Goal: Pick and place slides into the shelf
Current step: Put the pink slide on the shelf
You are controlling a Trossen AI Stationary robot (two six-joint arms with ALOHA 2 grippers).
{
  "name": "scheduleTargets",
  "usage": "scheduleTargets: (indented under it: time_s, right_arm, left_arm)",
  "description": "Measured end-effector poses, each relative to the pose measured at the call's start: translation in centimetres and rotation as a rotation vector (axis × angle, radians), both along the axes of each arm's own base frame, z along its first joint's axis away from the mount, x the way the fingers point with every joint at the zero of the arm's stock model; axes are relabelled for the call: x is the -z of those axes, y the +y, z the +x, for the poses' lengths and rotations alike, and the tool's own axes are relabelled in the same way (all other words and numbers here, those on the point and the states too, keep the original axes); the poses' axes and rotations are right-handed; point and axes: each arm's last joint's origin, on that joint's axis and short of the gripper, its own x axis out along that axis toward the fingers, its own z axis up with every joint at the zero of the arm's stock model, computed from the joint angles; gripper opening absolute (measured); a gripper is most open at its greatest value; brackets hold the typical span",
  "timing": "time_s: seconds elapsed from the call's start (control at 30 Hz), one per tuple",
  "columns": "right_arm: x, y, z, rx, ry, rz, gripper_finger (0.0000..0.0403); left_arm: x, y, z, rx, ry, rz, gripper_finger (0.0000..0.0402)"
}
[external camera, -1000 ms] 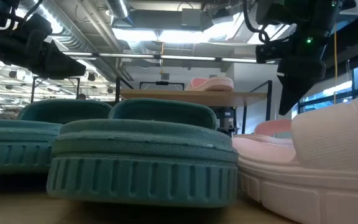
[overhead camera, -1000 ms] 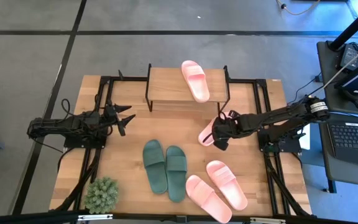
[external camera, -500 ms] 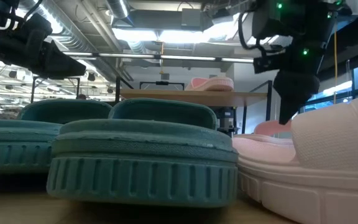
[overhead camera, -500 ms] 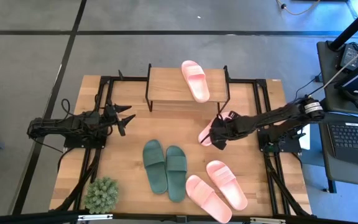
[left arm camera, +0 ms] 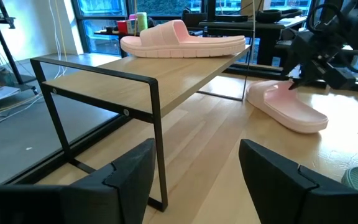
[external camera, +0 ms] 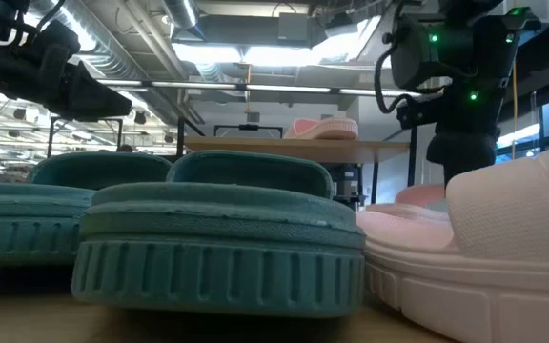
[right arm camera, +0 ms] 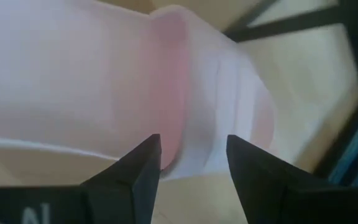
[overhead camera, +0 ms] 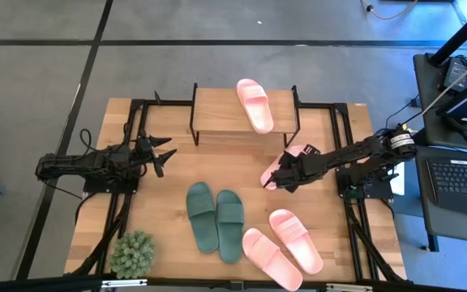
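My right gripper (overhead camera: 285,176) (right arm camera: 191,163) is open and low over a light pink slide (overhead camera: 269,175) (left arm camera: 288,107) that lies flat on the table by the shelf's right front leg. In the right wrist view its fingers stand on either side of the slide's deeper-pink strap edge (right arm camera: 166,93). Another pink slide (overhead camera: 254,104) (left arm camera: 179,38) lies on the top board of the shelf (overhead camera: 221,113). Two dark green slides (overhead camera: 215,219) and two more pink ones (overhead camera: 282,243) lie on the near half of the table. My left gripper (overhead camera: 167,154) (left arm camera: 194,168) waits open, left of the shelf. My right gripper comes at the pink slide slanting down from the table's right, its open fingers (right arm camera: 138,168) astride the strap edge about the slide's middle. Whether either finger touches the foam I cannot tell. The slide lies flat on the table.
A small green potted plant (overhead camera: 133,254) stands at the near left corner. The shelf's black frame legs (left arm camera: 157,137) rise close to the pink slide. Bare wood (overhead camera: 160,203) lies between the left gripper and the green slides. A laptop desk stands beyond the right edge.
My right gripper has come down from above the pink slide beside the shelf until its fingers stand low around it. The slide has stayed where it was. The left arm has kept still.
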Motion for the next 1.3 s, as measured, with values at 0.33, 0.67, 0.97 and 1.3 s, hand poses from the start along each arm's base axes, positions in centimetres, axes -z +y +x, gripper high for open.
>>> scheduleTargets:
  time_s: [0.33, 0.67, 0.97, 1.3]
  right_arm:
    - [-0.1, -0.6, -0.2, 0.055, 0.009, -0.018, 0.018]
    - [-0.1, -0.9, -0.2, 0.065, 0.011, -0.017, 0.0062]
    - [-0.1, -0.8, -0.2, 0.083, 0.0, 0.008, 0.0018]
    - [-3.1, 0.9, 1.6, 0.004, -0.051, 0.069, 0.0009]
  left_arm:
    - [0.0, 0.0, 0.0, 0.0, 0.0, 0.0, 0.0224]
    - [0.0, 0.0, 0.0, 0.0, 0.0, 0.0, 0.0224]
    - [0.0, 0.0, 0.0, 0.0, 0.0, 0.001, 0.0224]
    - [0.0, 0.0, 0.0, 0.0, 0.0, 0.0, 0.0224]
